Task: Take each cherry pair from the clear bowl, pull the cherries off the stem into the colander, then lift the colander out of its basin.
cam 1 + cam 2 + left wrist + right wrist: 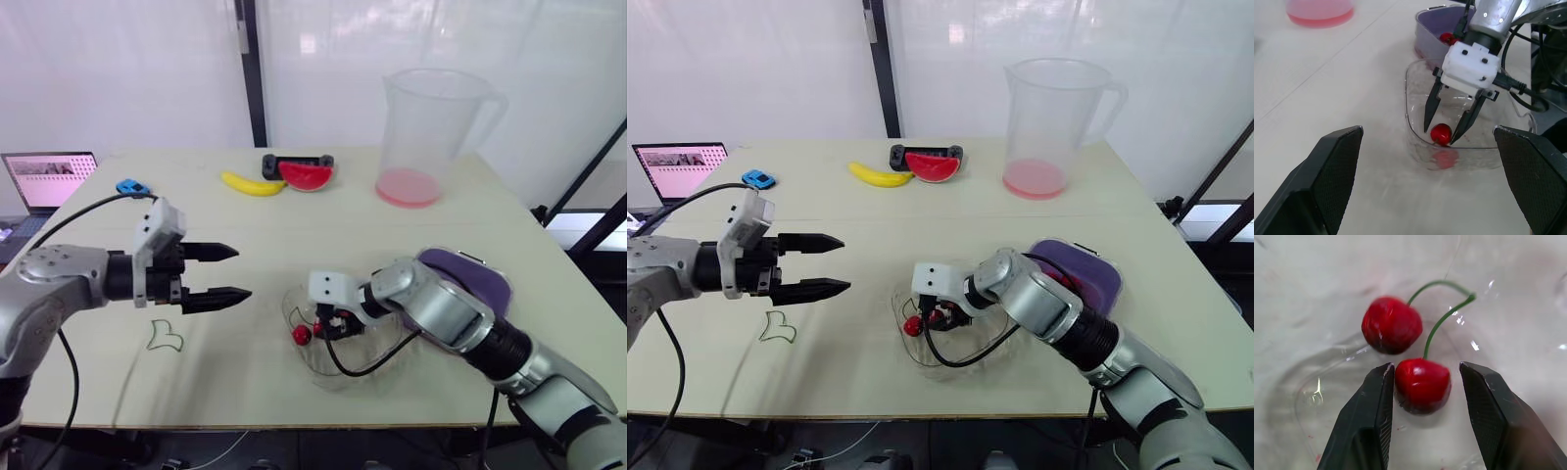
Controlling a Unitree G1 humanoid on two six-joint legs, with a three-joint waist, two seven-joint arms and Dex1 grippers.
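Observation:
The clear bowl point(345, 354) sits near the table's front edge. In it lies a cherry pair on a green stem point(1442, 303), one cherry point(1392, 324) farther out and the other cherry point(1422, 384) nearer. My right gripper point(1440, 134) reaches down into the bowl, open, its fingers on either side of the nearer cherry with a gap on one side. My left gripper point(233, 273) hovers open above the table, left of the bowl, holding nothing. The purple colander point(477, 277) stands in its basin just right of the bowl, with red cherries point(1446, 37) inside.
A bare green stem point(165, 338) lies on the table under my left arm. At the back stand a clear pitcher point(431, 127) with pink liquid, a banana point(253, 183), a watermelon slice point(306, 174) and a blue toy car point(132, 186). A laptop point(49, 178) sits far left.

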